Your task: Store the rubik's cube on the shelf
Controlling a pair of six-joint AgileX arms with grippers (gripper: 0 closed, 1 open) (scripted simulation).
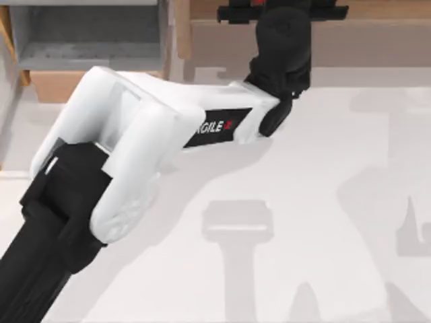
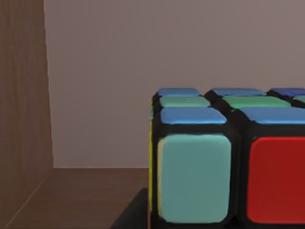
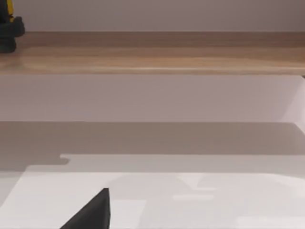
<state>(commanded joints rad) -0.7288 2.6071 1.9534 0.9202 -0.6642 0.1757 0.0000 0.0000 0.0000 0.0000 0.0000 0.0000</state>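
Rubik's cube (image 2: 224,162) sits low and right in the left wrist view, very close to the camera, with blue and green squares on top and a pale teal and a red square on the near face. It rests on the wooden floor of the shelf (image 2: 81,195), with a wooden side wall at the frame's left edge and a plain back panel behind.

From above, the left arm (image 1: 135,155) stretches from the lower left corner up toward the top centre, where the left tool (image 1: 283,12) reaches over the shelf's ledge at the upper edge. Whether its fingers are spread or pinching the cube I cannot tell. A grey-lined drawer unit (image 1: 87,40) stands in the upper left corner. The white desk (image 1: 323,202) fills the lower right.

In the right wrist view the shelf runs across the upper part, with a dark tip of the right tool (image 3: 93,212) at the bottom left; its state I cannot tell.
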